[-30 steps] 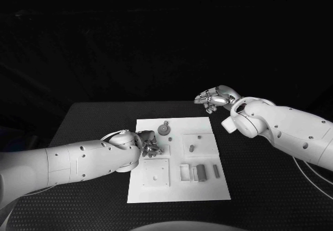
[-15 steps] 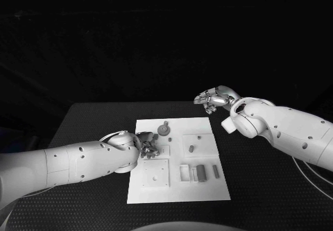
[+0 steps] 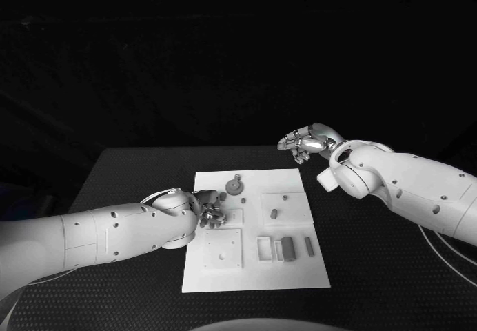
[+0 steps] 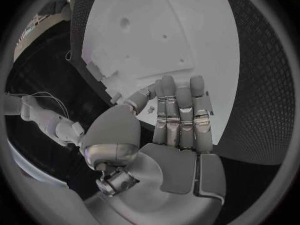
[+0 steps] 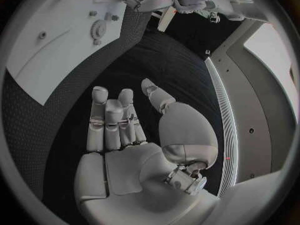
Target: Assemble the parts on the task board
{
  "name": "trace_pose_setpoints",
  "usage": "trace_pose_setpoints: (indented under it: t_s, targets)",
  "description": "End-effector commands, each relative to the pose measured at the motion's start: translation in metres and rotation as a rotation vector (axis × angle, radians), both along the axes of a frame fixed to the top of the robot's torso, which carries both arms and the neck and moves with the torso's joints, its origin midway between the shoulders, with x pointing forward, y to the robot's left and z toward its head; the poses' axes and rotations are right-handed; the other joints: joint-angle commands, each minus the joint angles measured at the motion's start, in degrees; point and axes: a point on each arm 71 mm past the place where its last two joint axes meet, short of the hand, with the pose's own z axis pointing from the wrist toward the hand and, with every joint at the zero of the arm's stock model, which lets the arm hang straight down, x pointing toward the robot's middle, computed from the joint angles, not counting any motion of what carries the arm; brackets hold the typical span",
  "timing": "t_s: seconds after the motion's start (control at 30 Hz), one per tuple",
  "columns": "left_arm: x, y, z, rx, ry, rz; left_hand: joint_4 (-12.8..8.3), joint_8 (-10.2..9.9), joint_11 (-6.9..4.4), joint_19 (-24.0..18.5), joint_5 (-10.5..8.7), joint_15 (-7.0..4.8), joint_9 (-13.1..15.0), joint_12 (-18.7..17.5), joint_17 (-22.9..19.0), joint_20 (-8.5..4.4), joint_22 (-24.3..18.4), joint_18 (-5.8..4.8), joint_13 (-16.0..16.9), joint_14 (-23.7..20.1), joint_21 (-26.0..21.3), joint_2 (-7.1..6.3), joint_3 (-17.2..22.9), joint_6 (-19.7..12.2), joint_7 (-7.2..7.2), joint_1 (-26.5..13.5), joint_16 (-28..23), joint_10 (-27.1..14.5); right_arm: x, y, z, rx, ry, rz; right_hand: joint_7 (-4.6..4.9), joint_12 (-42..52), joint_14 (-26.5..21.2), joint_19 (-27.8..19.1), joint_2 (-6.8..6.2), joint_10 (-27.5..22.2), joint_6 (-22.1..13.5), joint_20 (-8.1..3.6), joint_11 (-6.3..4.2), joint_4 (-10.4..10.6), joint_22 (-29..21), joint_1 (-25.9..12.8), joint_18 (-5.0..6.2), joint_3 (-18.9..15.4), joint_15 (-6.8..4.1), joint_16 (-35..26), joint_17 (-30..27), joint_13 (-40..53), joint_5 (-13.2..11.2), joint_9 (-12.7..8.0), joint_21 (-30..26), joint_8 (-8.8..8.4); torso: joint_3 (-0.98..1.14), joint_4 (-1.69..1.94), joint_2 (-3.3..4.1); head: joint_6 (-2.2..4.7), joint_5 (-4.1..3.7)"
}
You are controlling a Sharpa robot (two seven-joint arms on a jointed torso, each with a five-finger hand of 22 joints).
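I see the white task board (image 3: 254,276) lying in the middle of the frame on the black table (image 3: 129,172), its long axis running from near edge to far edge. A round toothed part (image 3: 234,185) sits at the board's upper left; a small peg-like part (image 3: 273,214) lies right of centre, long axis pointing away from me, and an oblong part (image 3: 287,247) lies lower right, pointing the same way. My left hand (image 3: 211,209) hovers over the board's left side, fingers bent and together, gripping nothing, covering that patch. My right hand (image 3: 309,145) hangs past the upper right corner, well apart, fingers loosely extended, empty.
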Motion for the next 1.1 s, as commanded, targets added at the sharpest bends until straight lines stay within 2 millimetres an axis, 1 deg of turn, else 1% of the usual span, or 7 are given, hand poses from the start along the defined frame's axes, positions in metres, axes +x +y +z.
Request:
trace_pose_setpoints:
  t_s: [0.03, 0.2, 0.23, 0.4, 0.57, 1.0, 1.1]
  targets:
    - [-0.004, 0.001, -0.002, -0.023, 0.022, 0.006, 0.2, -0.1, 0.26, -0.5, -0.43, 0.01, -0.1, 0.1, -0.2, 0.07, 1.0, -0.85, -0.1, -0.4, -0.1, -0.98, -0.3, -0.4, 0.07, -0.3, 0.2, -0.5, 0.0, 0.0, 0.0, 0.002, 0.002, 0.012, 0.45, 0.1, -0.2, -0.1, 0.14, 0.2, 0.0, 0.12, -0.28, 0.1, 0.5, -0.5, 0.68, -0.2, -0.28, -0.1, -0.1, -0.1, -0.2, -0.1, -0.4, -0.14, 0.0, 0.0, -0.02, 0.16, -0.02]
    - [-0.005, 0.003, 0.003, -0.045, 0.009, 0.012, 0.6, -0.7, 0.58, -1.0, -1.38, 0.15, -0.3, -0.3, -0.7, 0.25, 0.9, -0.85, -0.3, -1.0, -0.5, -2.78, -0.4, -1.2, 0.45, -0.3, -0.2, -1.2, 0.0, -0.001, 0.0, 0.001, 0.002, 0.009, 0.45, 0.1, -0.2, -0.1, 0.14, 0.2, 0.0, 0.11, -0.28, 0.0, 0.5, -0.5, 0.68, -0.2, -0.28, -0.1, -0.1, -0.1, -0.2, -0.1, -0.4, -0.15, 0.02, 0.01, -0.03, 0.44, -0.12]
    - [-0.003, 0.003, 0.008, -0.056, 0.0, 0.017, 0.8, -0.8, 0.66, -1.2, -4.04, 0.21, -0.4, -0.4, -0.9, 0.31, 0.9, -0.85, -0.4, -1.2, -0.6, -3.3, -0.3, -1.4, 0.54, 0.0, -0.3, -1.4, 0.0, -0.001, 0.0, 0.001, 0.002, 0.009, 0.45, 0.1, -0.2, -0.1, 0.13, 0.2, 0.0, 0.11, -0.28, 0.0, 0.5, -0.5, 0.68, -0.2, -0.28, -0.1, -0.1, -0.1, -0.2, -0.1, -0.4, -0.15, 0.05, 0.03, -0.02, 0.49, -0.13]
    - [0.003, 0.006, 0.021, -0.098, -0.034, 0.036, 1.9, -2.1, 1.1, -1.8, -5.98, 0.55, -0.9, -0.6, -1.5, 0.67, 0.8, -0.85, -0.5, -2.1, -1.2, -5.45, -0.1, -3.1, 1.39, 0.1, -0.5, -2.4, 0.0, -0.002, 0.0, 0.0, 0.002, 0.006, 0.45, 0.1, -0.2, -0.1, 0.12, 0.2, 0.0, 0.11, -0.28, 0.0, 0.5, -0.5, 0.68, -0.2, -0.29, -0.1, -0.1, -0.1, -0.2, -0.1, -0.4, -0.16, 0.07, 0.02, -0.03, 0.73, -0.14]
    - [0.011, 0.011, 0.037, -0.162, -0.078, 0.068, 2.0, -6.0, 2.01, -3.0, -7.42, 1.1, -2.9, -0.7, -2.1, 1.26, 0.6, -0.85, -0.5, -3.7, -2.2, -7.17, 0.4, -8.6, 4.22, 1.7, -0.8, -4.3, 0.001, -0.004, 0.0, -0.002, 0.001, -0.001, 0.45, 0.1, -0.2, 0.0, 0.07, 0.2, 0.0, 0.09, -0.28, -0.1, 0.5, -0.4, 0.68, -0.2, -0.29, -0.1, -0.1, -0.1, -0.2, -0.1, -0.4, -0.2, 0.02, -0.01, 0.0, 0.88, -0.28]
    - [0.026, 0.019, 0.065, -0.192, -0.262, 0.016, 1.1, -8.8, 4.22, -4.0, -8.69, 2.17, -5.2, -2.3, -3.9, 2.15, 0.2, -0.85, -1.8, -5.2, -4.0, -8.92, 1.1, -13.2, 6.59, 6.5, -1.7, -8.9, 0.003, -0.008, -0.001, -0.008, 0.0, -0.011, 0.49, 0.2, -0.2, 0.0, -0.1, 0.2, -0.2, 0.02, -0.25, -0.2, 0.6, -0.1, 0.68, 0.0, -0.26, -0.1, -0.1, -0.2, -0.2, -0.2, -0.4, -0.34, 0.01, 0.01, 0.02, 1.11, -0.4]
    - [0.031, 0.019, 0.071, -0.194, -0.333, -0.033, 0.8, -9.7, 5.3, -5.0, -12.4, 2.87, -6.2, -3.4, -4.4, 2.8, -0.1, -0.85, -2.5, -6.5, -5.0, -10.46, 1.1, -14.7, 7.49, 7.8, -2.2, -11.6, 0.003, -0.009, -0.001, -0.01, -0.001, -0.012, 0.49, 0.2, -0.2, 0.0, -0.12, 0.2, -0.2, 0.01, -0.25, -0.2, 0.6, 0.0, 0.68, 0.0, -0.26, 0.0, -0.1, -0.3, -0.2, -0.2, -0.4, -0.35, 0.02, -0.04, 0.03, 1.16, -0.44]
